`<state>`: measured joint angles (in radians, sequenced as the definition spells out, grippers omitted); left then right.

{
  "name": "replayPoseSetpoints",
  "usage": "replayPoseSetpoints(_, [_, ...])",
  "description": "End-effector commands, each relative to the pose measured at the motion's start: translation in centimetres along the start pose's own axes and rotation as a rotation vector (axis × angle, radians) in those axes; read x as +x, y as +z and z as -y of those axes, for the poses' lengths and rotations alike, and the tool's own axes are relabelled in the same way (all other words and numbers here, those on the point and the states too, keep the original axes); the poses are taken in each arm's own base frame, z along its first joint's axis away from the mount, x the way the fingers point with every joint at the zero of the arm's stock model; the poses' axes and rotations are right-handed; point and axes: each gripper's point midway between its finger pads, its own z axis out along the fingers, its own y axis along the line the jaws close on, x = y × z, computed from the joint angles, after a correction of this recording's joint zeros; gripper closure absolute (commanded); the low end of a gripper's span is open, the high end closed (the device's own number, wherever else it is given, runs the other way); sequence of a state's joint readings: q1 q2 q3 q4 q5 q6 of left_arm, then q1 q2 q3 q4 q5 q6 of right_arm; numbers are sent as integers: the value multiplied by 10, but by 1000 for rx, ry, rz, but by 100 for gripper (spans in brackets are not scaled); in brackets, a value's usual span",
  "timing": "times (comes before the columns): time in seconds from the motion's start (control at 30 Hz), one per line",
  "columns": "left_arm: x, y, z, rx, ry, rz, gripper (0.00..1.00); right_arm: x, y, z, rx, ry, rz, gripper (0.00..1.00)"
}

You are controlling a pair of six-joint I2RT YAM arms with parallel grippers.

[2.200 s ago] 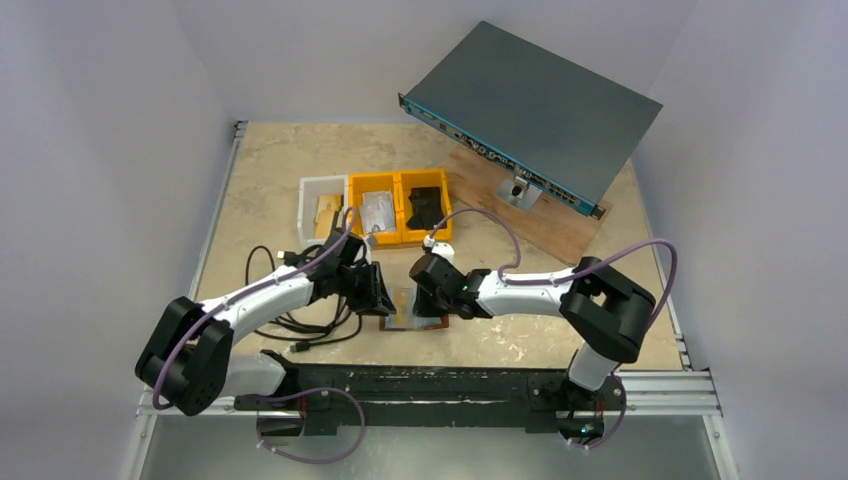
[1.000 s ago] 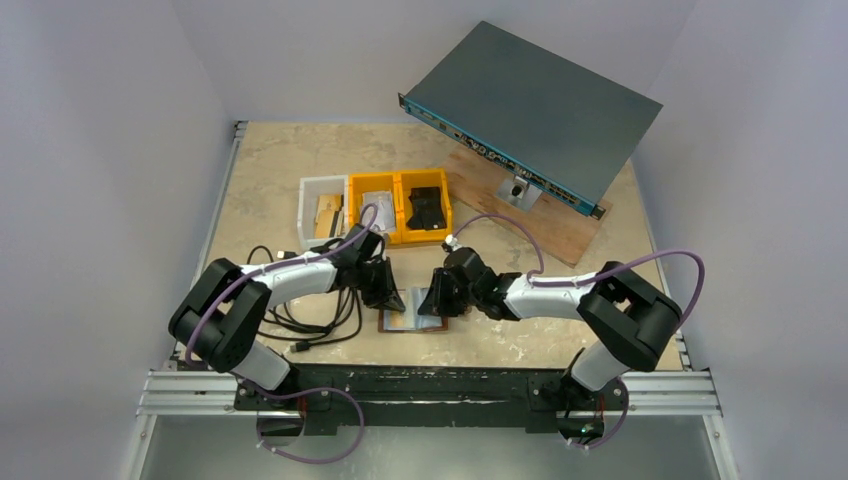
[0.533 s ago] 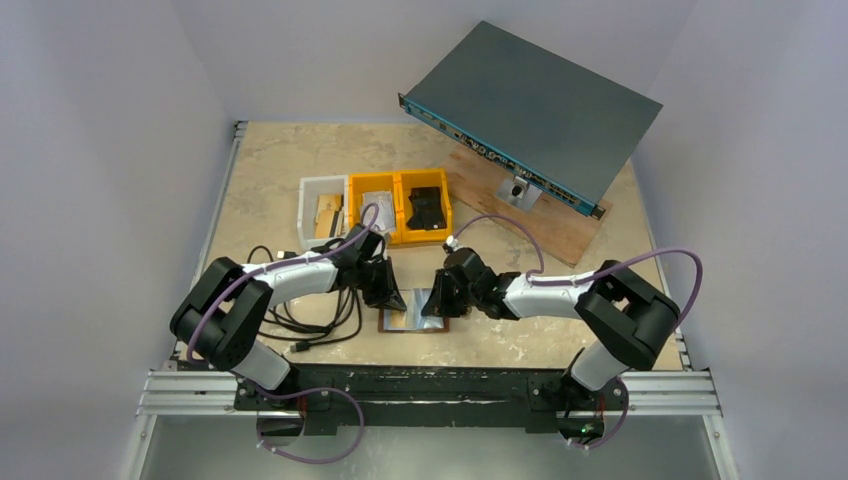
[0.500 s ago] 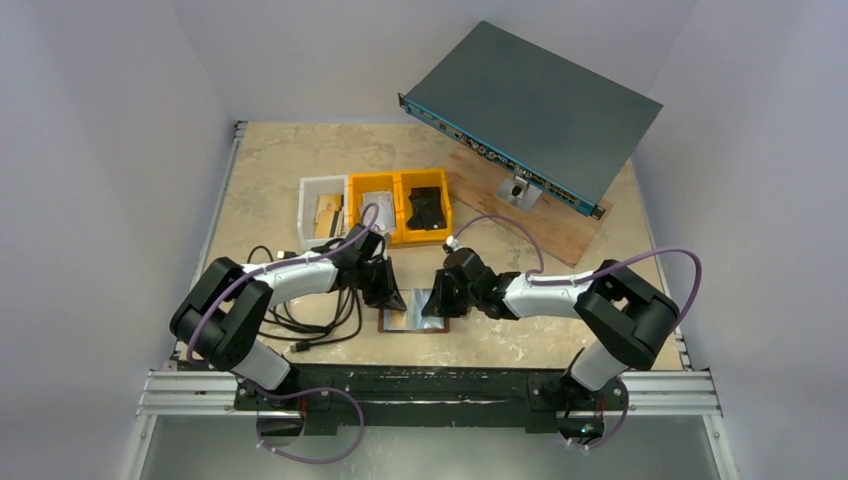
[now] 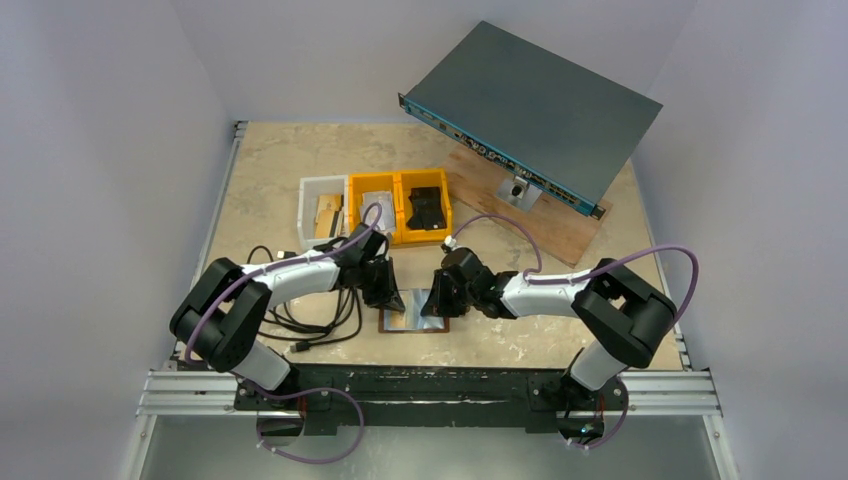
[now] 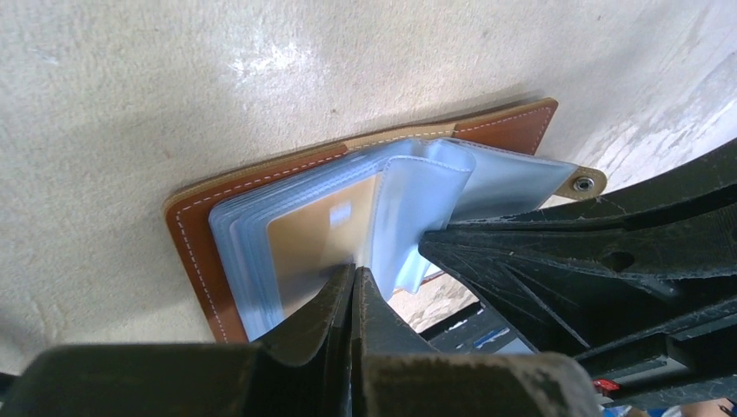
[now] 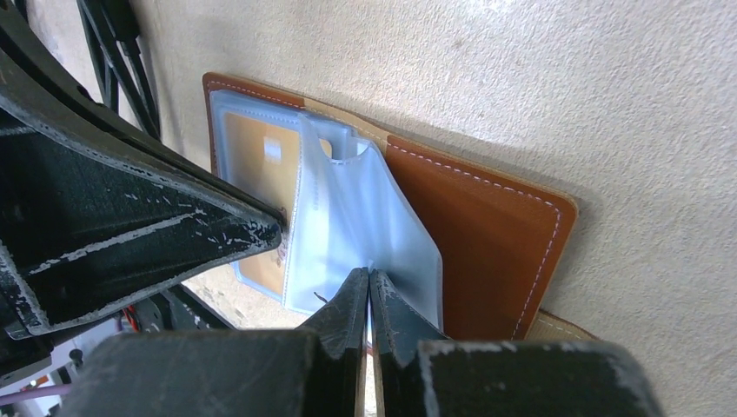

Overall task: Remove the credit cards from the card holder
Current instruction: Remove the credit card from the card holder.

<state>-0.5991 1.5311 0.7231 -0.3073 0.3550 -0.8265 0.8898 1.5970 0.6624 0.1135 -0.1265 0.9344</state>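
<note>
While my right gripper (image 7: 368,288) pinches a card holder (image 7: 487,228) sleeve (image 7: 365,217), my left gripper (image 6: 352,283), seemingly nipping a tan card (image 6: 317,239), should pull straight.

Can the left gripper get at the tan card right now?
Probably yes: the right gripper seems to pinch a clear sleeve aside, leaving the card exposed, in its pocket, at the left gripper.
</note>
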Motion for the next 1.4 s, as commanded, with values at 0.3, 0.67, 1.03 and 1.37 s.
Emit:
replayPoseSetpoints(0.3, [1, 11, -25, -182, 98, -4, 100, 10, 7, 27, 83, -12, -22, 100])
replayPoseSetpoints(0.67, [-4, 1, 17, -20, 110, 18, 100, -6, -1, 3, 32, -37, 9, 97])
replayPoseSetpoints(1.03, [-4, -2, 41, 91, 92, 16, 100, -39, -38, -39, -43, -63, 114, 75])
replayPoseSetpoints(1.37, [-12, 0, 66, 186, 89, 14, 100, -60, -67, -37, 24, -54, 218, 73])
